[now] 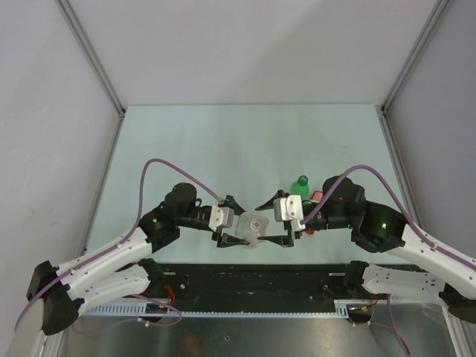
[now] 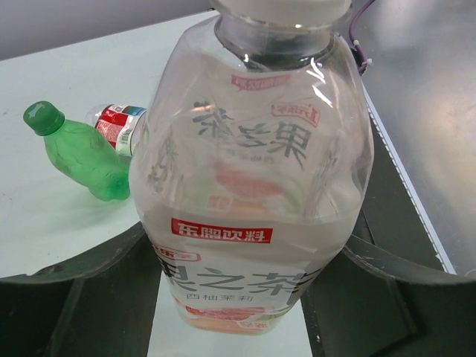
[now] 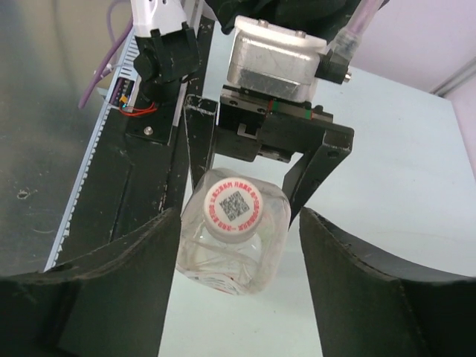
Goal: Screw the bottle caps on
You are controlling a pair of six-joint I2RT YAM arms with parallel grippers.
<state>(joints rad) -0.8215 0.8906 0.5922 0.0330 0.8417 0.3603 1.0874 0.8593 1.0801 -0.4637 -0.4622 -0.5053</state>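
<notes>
My left gripper clamps the wide bottle; right gripper gapes astride its white cap; centre, pinch, twist.

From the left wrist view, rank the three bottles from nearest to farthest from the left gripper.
1. Wide clear plastic bottle, centre foreground.
2. Small green plastic bottle, behind it on the left.
3. Slim clear bottle with red-white label, just beyond the green one.
</notes>
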